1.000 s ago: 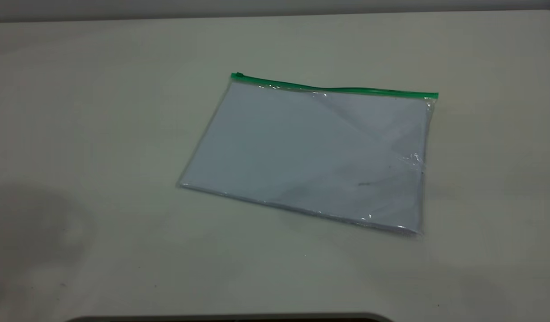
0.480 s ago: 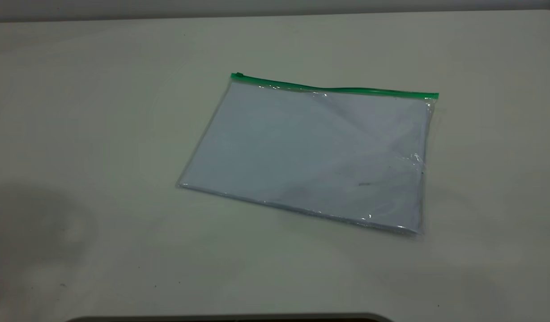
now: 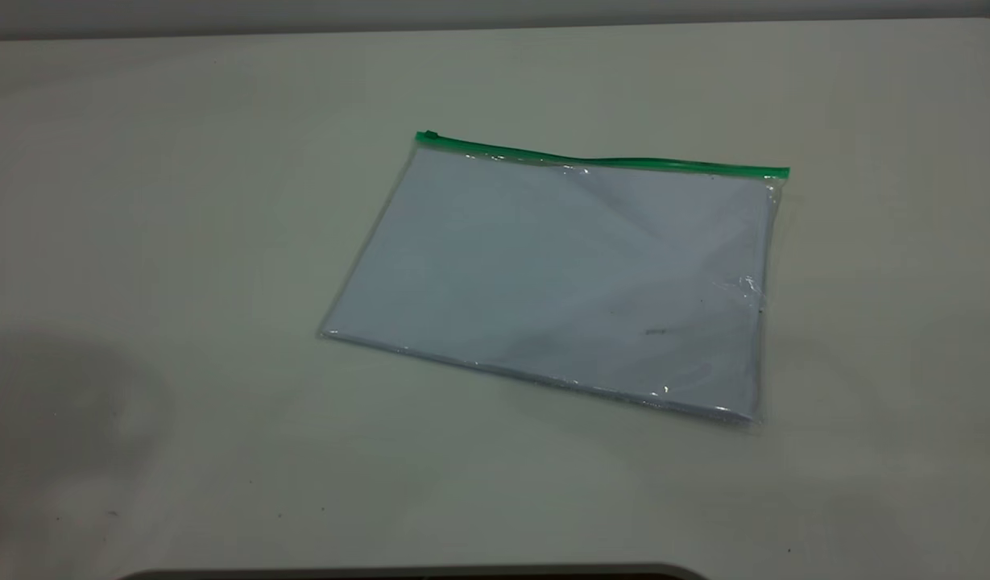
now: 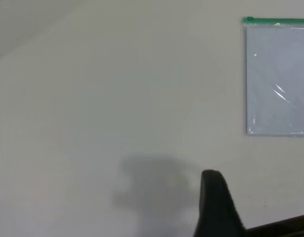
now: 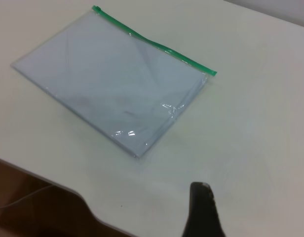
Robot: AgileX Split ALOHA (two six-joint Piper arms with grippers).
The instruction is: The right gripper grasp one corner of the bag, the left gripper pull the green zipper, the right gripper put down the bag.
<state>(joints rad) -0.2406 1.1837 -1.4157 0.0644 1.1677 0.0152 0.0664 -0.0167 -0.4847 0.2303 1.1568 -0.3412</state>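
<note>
Nothing has visibly moved since the earlier frames: the bag [image 3: 563,274] lies in the same spot and at the same angle on the pale counter [image 3: 180,201], and neither arm has entered the exterior view. Only soft shadows fall on the counter toward its near left and near right. The bag is flat, somewhat right of centre, its long sides running across the view and skewed a little, with white paper sheets showing through the clear plastic. Along its far long side runs the green zipper [image 3: 603,159], slightly wavy near the middle, with the small slider tab at the far-left corner. In the left wrist view, the left gripper [image 4: 216,207] hovers above bare counter, well apart from the bag; just one dark tapered tip enters the picture, so whether its fingers are spread or closed cannot be told, and it touches nothing visible. In the right wrist view, the right gripper [image 5: 201,212] likewise hangs over the counter close to its near edge, near the bag's near-right corner but clear of it; again a single dark tip shows, its fingers' state cannot be told, and it holds nothing visible. Between either gripper and the bag there is only bare counter.
</note>
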